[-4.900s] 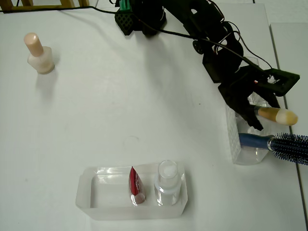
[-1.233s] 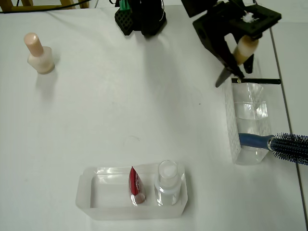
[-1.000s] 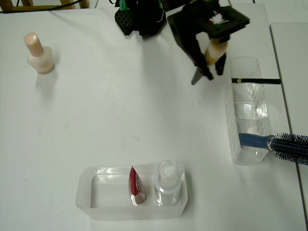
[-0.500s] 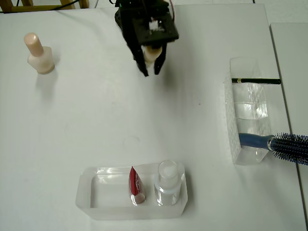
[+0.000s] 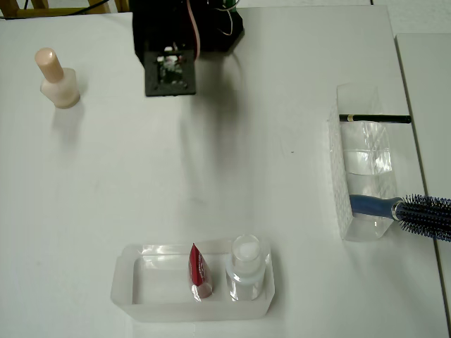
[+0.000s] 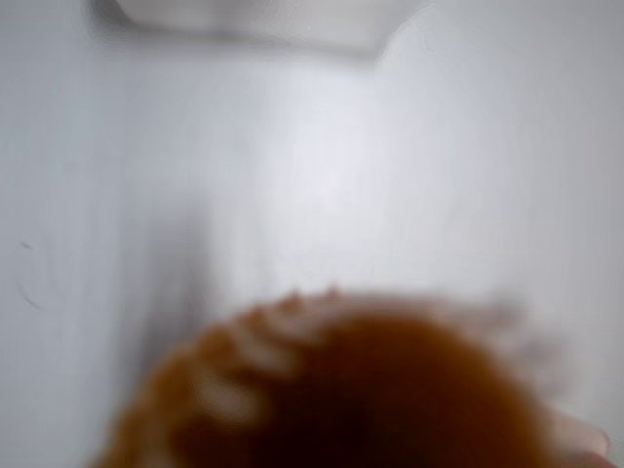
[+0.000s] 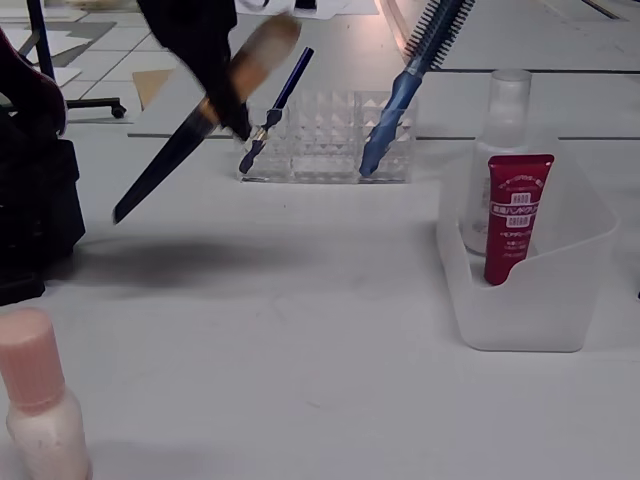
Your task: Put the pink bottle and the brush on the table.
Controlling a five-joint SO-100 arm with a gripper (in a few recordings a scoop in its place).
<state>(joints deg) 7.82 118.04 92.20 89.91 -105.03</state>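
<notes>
In the fixed view my black gripper [image 7: 228, 112] is shut on the brush [image 7: 170, 165] near its golden ferrule. The brush hangs tilted above the white table [image 7: 300, 330], dark handle pointing down and left, pale bristle tip up and right. Seen from overhead, the gripper [image 5: 169, 74] sits at the back of the table [image 5: 211, 162], right of the pink bottle [image 5: 56, 77]. That bottle stands upright on the table, also at the near left of the fixed view [image 7: 35, 400]. The wrist view holds a blurred brown brush head [image 6: 341, 390] over the white surface.
A clear organizer [image 5: 359, 169] at the right holds a blue hairbrush [image 5: 416, 211] and a thin dark stick [image 5: 373, 118]. A clear tray [image 5: 141, 289] near the front holds a red tube [image 5: 199, 273] and a clear bottle [image 5: 246, 264]. The arm's base [image 5: 204, 21] is at the back.
My gripper lifted the brush out of the organizer at the right and carried it leftward along the back of the table. The pink bottle stayed put.
</notes>
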